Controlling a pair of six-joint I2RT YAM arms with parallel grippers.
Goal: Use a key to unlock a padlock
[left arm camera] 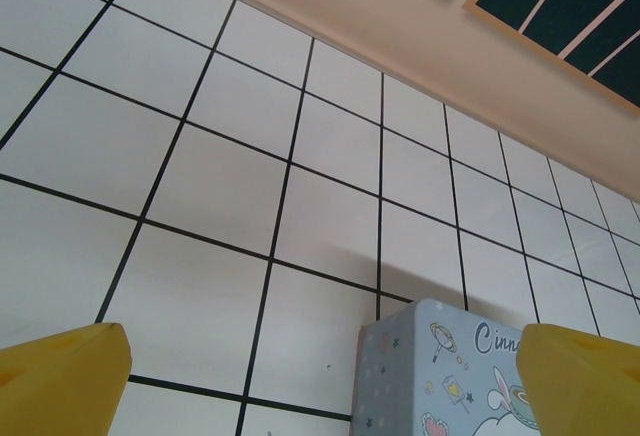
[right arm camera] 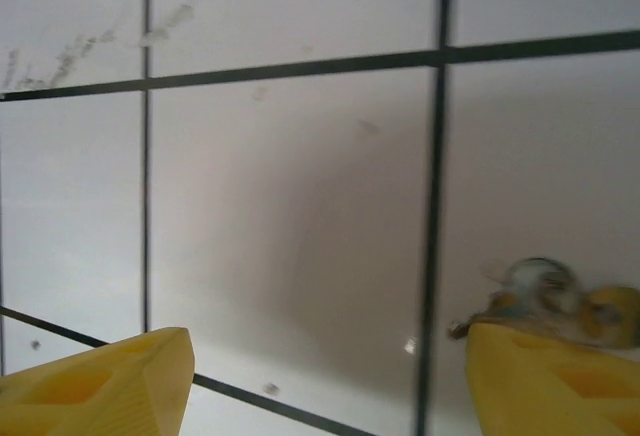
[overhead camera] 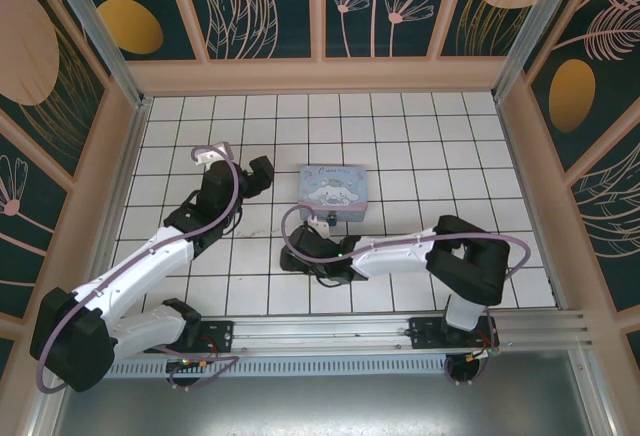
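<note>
White floor tiles [overhead camera: 420,146] with dark grout lines filled the pen, fenced by peach walls [overhead camera: 320,74] that carried dark floral panels. On the left, the left arm [overhead camera: 150,256] reached forward over the tiles. The left gripper [overhead camera: 264,172] hung just left of the pale blue cartoon tin [overhead camera: 333,193], apart from it. Its yellow fingertips [left arm camera: 60,381] sat at the two bottom corners of the left wrist view, spread wide and gripping nothing. Beyond the gap lay bare tile and one corner of the tin. Further right, the right arm [overhead camera: 470,266] folded back leftward from its base. The right gripper [overhead camera: 292,258] lay low over the tiles in front of the tin's near edge, a little apart from it. Its jaws were parted as well, somewhat less widely. The space between its yellow fingers [right arm camera: 100,381] showed plain tile, so nothing was clamped. Just beyond the tip of the finger on the right of that wrist view lay what looked like the padlock [right arm camera: 540,291], a small grey lump with a bright metal glint, resting on the floor. It was too blurred to identify with certainty, or to say whether it touched the finger.
</note>
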